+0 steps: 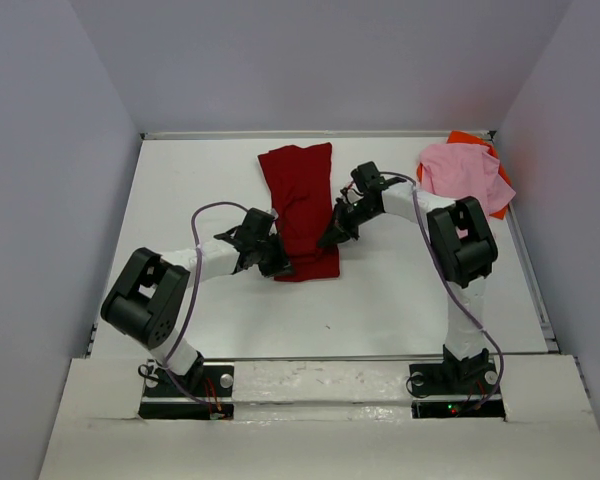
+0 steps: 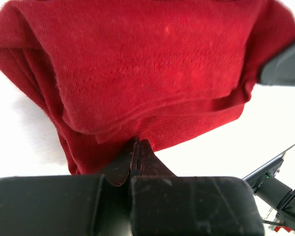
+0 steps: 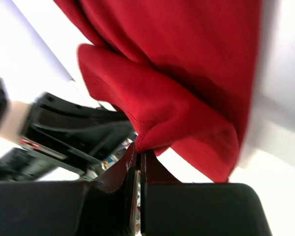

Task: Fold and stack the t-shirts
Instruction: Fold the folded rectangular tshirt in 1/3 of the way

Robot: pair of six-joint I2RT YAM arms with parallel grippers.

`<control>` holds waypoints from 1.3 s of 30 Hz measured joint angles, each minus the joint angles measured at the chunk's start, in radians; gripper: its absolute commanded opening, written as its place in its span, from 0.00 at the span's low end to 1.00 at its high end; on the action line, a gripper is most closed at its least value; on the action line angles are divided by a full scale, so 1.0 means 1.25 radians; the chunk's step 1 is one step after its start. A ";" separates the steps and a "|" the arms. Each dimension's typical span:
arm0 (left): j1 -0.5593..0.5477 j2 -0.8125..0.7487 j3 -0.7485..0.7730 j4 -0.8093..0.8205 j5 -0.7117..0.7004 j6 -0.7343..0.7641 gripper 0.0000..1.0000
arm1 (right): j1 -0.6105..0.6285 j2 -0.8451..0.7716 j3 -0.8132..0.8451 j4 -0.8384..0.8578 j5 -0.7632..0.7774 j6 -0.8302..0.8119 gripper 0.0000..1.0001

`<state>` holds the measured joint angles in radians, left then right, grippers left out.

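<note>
red t-shirt [image 1: 302,205]: showing plain dark red
pink t-shirt [image 1: 458,172]: showing plain light pink
orange t-shirt [image 1: 468,138]: showing bright orange
table [image 1: 400,300]: showing plain white

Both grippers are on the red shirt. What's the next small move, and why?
Probably keep the left gripper still while the right one draws its bit of cloth to the right and lets go, to straighten the shirt's near end. The left gripper and right gripper are each shut on the red shirt near that end, and it lies as a long strip.
</note>
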<state>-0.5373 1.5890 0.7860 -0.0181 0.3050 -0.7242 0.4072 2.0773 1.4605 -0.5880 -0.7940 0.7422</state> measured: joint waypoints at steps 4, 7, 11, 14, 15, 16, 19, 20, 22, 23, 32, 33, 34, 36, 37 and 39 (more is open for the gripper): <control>0.000 -0.001 0.000 -0.002 -0.001 0.003 0.00 | 0.000 0.039 0.063 0.018 -0.023 0.059 0.00; 0.000 -0.001 0.000 -0.002 -0.002 0.004 0.00 | 0.000 0.053 0.078 0.062 -0.059 0.116 0.00; 0.000 -0.001 0.000 -0.002 -0.002 0.005 0.00 | -0.006 0.063 0.055 0.168 -0.104 0.228 0.00; 0.000 -0.004 0.000 -0.003 -0.003 0.006 0.00 | -0.017 0.061 -0.002 0.301 -0.138 0.341 0.00; 0.000 -0.006 0.000 -0.004 -0.003 0.007 0.00 | -0.023 0.061 -0.025 0.341 -0.146 0.376 0.00; 0.000 -0.007 0.000 -0.004 -0.003 0.007 0.00 | -0.030 0.061 -0.041 0.367 -0.150 0.405 0.00; 0.000 -0.012 0.000 -0.005 -0.003 0.008 0.00 | -0.056 0.062 -0.065 0.421 -0.154 0.471 0.00; 0.000 -0.013 0.000 -0.006 -0.004 0.008 0.00 | -0.067 0.062 -0.068 0.438 -0.153 0.487 0.00; 0.000 -0.014 0.000 -0.008 -0.004 0.009 0.00 | -0.081 0.062 -0.070 0.460 -0.151 0.504 0.00; 0.000 -0.015 0.000 -0.008 -0.004 0.009 0.00 | -0.088 0.062 -0.072 0.467 -0.151 0.512 0.00; 0.002 -0.027 0.000 -0.009 -0.004 0.016 0.00 | -0.116 0.062 -0.096 0.498 -0.134 0.549 0.31; 0.002 -0.027 0.000 -0.010 -0.004 0.017 0.00 | -0.116 0.062 -0.096 0.497 -0.131 0.548 0.43; 0.002 -0.027 0.000 -0.011 -0.004 0.017 0.00 | -0.116 0.062 -0.096 0.494 -0.125 0.550 0.55; 0.002 -0.027 0.000 -0.013 -0.003 0.019 0.00 | -0.116 0.061 -0.098 0.485 -0.110 0.532 0.64; 0.002 -0.027 0.000 -0.014 -0.003 0.020 0.00 | -0.116 0.060 -0.098 0.478 -0.103 0.527 0.71; 0.004 -0.027 0.000 -0.014 -0.003 0.022 0.00 | -0.116 0.051 -0.098 0.445 -0.080 0.506 0.71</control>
<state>-0.5323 1.5547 0.7860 -0.0357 0.3016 -0.6971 0.2626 2.1414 1.3384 -0.0315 -0.8936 1.3746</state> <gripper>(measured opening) 0.011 0.689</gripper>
